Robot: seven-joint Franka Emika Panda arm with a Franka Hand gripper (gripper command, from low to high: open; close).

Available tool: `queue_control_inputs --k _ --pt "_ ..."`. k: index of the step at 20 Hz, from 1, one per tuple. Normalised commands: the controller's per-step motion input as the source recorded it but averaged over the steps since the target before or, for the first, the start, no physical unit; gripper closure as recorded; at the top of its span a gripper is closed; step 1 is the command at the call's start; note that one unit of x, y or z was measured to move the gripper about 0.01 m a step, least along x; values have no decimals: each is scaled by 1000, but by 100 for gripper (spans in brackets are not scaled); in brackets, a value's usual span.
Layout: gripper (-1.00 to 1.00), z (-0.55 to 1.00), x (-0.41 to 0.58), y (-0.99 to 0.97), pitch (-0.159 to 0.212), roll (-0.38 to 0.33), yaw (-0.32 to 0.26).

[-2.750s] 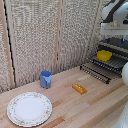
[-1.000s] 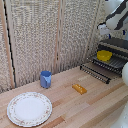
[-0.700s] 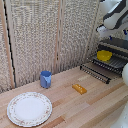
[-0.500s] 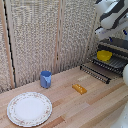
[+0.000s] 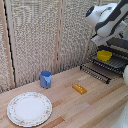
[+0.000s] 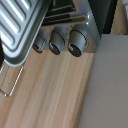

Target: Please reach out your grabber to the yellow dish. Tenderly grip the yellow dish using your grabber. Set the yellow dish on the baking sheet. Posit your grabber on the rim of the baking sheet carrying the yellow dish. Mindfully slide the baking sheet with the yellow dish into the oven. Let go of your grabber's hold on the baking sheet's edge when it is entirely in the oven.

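Exterior view is showing a wide wooden table running in front of a pale woven screen. The white and grey robot arm is hanging high at the exterior view's right, above the oven, which is sitting at that same edge and is partly cut off by the frame. The grabber itself is not clearly separable from the arm's bulk here, so I cannot tell whether its fingers are apart or together. The oven's barred door is lying open and folded down toward the table. The baking sheet is resting above that door, at the oven's mouth, and the yellow dish is sitting on it, upright. A large floral-rimmed white plate is lying near the table's front at the exterior view's left. A blue cup is standing behind the plate, near the screen. A flat orange-yellow oblong piece is lying between the cup and the oven door, apart from both.

The wrist view is showing three round grey knobs in a row on the oven's front, a ribbed metal tray edge beside them, and wood grain below; no fingers are showing there.
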Motion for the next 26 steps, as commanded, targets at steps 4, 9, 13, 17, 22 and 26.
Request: queue_control_inputs --k 4,9,13,17,22,26 --pt "-100 -436 113 139 88 -319 196" --pt "-100 -288 0 0 112 -272 277" --pt "-100 -216 -1 0 124 -224 299" --pt "-100 -27 -65 34 209 -151 298" --pt "-100 43 -129 182 304 -113 267" --pt "-100 18 -39 152 291 -135 218"
